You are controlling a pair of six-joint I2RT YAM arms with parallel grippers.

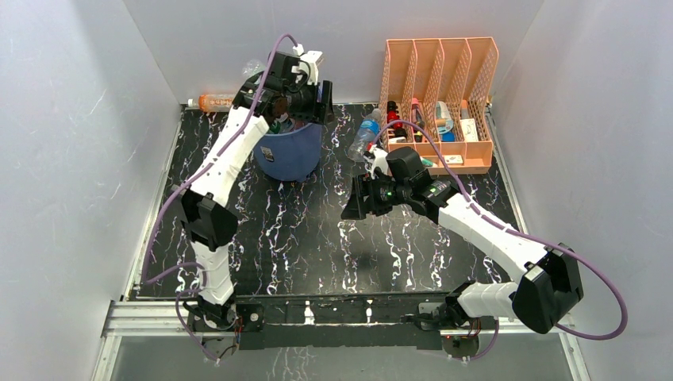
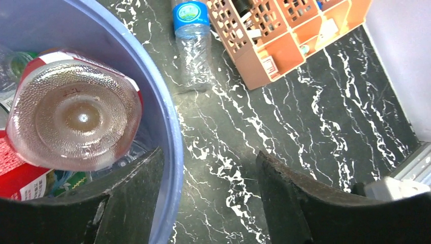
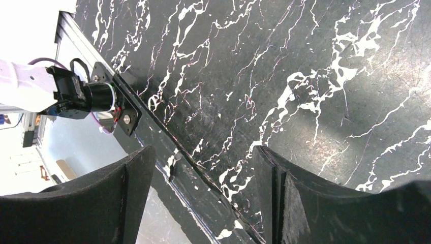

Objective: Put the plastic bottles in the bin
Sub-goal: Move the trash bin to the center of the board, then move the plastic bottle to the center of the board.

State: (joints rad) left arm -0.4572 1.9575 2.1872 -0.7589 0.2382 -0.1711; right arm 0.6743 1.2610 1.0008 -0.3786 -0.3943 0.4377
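Left wrist shows left claw wide above bin; right claw wide, empty

**Plastics Shining Over a Dull Marbled Top**

The bin is showing smooth blue plastic with a soft sheen along its rim. A clear plastic bottle is glinting, its base finely stippled. A second bottle is looking thin, ribbed and transparent under a glossy blue label. The tabletop is reading as a black marble-patterned sheet, semi-matt and faintly scratched. The peach organizer is looking like matt perforated plastic. The left gripper is presenting matt black, slightly grainy fingers.
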